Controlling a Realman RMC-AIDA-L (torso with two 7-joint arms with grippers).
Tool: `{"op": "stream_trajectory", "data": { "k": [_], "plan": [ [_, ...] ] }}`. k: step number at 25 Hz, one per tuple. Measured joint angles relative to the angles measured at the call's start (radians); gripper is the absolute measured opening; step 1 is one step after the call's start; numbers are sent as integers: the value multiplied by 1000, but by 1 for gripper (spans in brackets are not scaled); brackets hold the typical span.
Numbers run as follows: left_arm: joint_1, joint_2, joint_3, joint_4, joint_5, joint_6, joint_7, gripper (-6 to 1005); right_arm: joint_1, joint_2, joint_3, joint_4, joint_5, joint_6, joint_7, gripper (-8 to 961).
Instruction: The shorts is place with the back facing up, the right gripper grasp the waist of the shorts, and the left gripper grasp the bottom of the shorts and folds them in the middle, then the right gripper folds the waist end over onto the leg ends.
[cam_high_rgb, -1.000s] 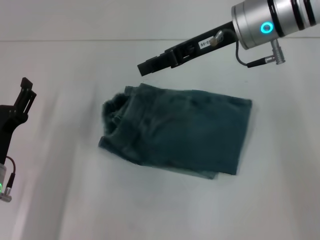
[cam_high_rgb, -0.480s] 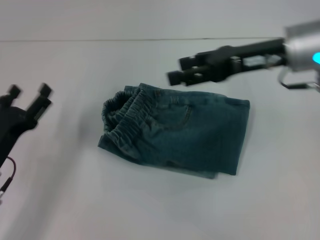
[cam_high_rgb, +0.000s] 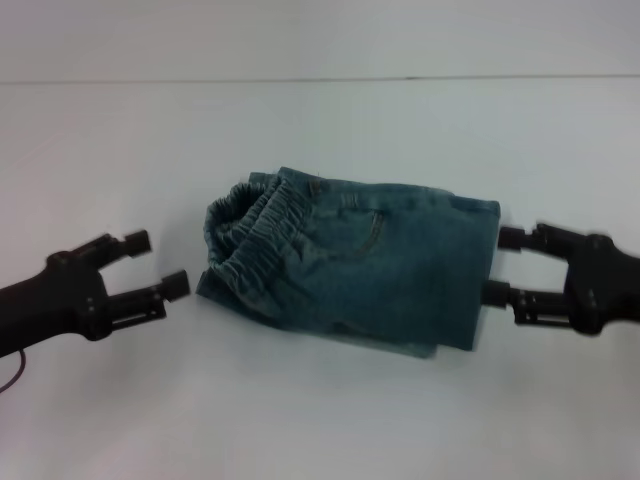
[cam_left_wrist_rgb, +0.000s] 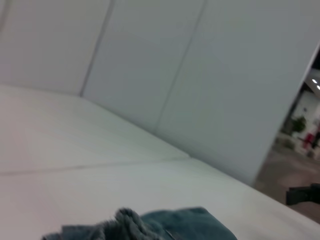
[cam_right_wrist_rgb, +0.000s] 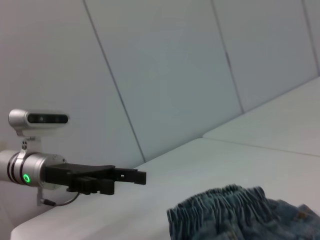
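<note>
Teal denim shorts (cam_high_rgb: 360, 265) lie folded in the middle of the white table (cam_high_rgb: 320, 420), elastic waistband (cam_high_rgb: 240, 225) bunched at the left end and leg ends at the right. My left gripper (cam_high_rgb: 158, 262) is open just left of the waistband, not touching it. My right gripper (cam_high_rgb: 502, 265) is open at the right edge of the leg ends, nothing between its fingers. The left wrist view shows the shorts (cam_left_wrist_rgb: 155, 226) low down and the right gripper (cam_left_wrist_rgb: 302, 194) far off. In the right wrist view the waistband (cam_right_wrist_rgb: 220, 202) is near, with the left gripper (cam_right_wrist_rgb: 131, 176) beyond it.
Pale wall panels (cam_right_wrist_rgb: 165, 75) stand behind the table. The table's back edge (cam_high_rgb: 300, 80) runs across the far side. Bare white table surface lies in front of and behind the shorts.
Both arms stayed above the table. The right gripper swung from behind the shorts to their right end. The left gripper moved in from the left edge toward the waistband. The shorts lie unmoved.
</note>
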Motion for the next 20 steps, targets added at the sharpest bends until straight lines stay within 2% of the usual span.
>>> {"op": "stream_trajectory", "data": {
  "k": [2, 6, 20],
  "plan": [
    [-13, 3, 3, 9, 38, 10, -25, 937, -22, 1, 20, 51, -1, -3, -59, 929],
    [-30, 6, 18, 13, 76, 16, -54, 937, -44, 7, 28, 66, -8, 14, -85, 927],
    [-28, 9, 21, 16, 81, 17, -77, 936, -32, 4, 23, 72, -15, 32, -88, 928]
  ]
}}
